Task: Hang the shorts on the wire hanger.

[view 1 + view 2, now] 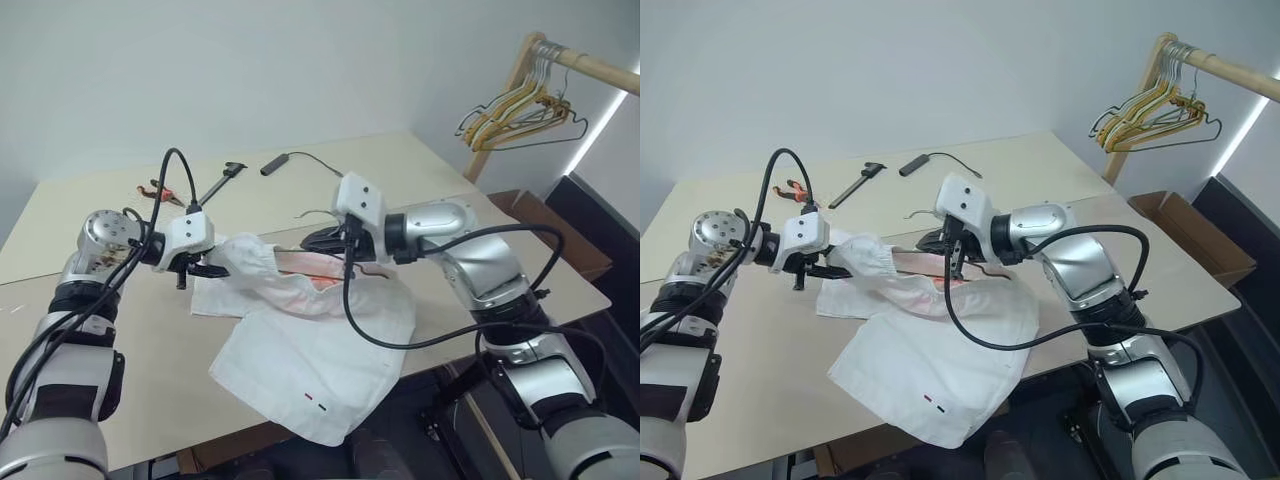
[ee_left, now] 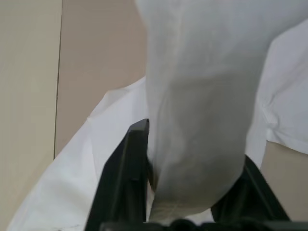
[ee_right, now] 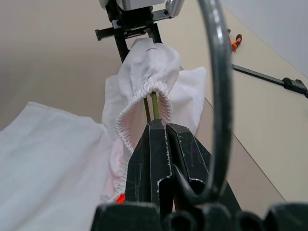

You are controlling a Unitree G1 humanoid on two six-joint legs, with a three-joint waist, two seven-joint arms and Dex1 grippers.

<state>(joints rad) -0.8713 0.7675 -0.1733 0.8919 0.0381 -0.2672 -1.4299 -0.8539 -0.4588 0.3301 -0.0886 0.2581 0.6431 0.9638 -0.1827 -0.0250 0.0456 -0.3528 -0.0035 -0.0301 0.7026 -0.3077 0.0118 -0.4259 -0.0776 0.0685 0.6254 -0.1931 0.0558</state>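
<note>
The white shorts (image 1: 310, 360) lie spread on the table (image 1: 450, 170), with their waistband end lifted off it between my two grippers. My left gripper (image 1: 205, 268) is shut on a bunched fold of the shorts (image 2: 202, 120), and the cloth fills the space between its fingers (image 2: 130, 168). From the right, my right gripper (image 1: 322, 240) is shut on the wire hanger (image 3: 217, 96) just below its hook. The hanger's thin wires (image 3: 150, 107) run into the gathered elastic waistband (image 3: 144, 91). Faint pink shows inside the waistband (image 1: 320, 282).
At the table's far side lie orange-handled pliers (image 1: 160, 190), a black tool (image 1: 222, 180) and a black cable with a plug (image 1: 275, 163). A wooden rack with several hangers (image 1: 520, 110) stands at the back right. A cardboard box (image 1: 1185, 225) sits on the floor beyond the right edge.
</note>
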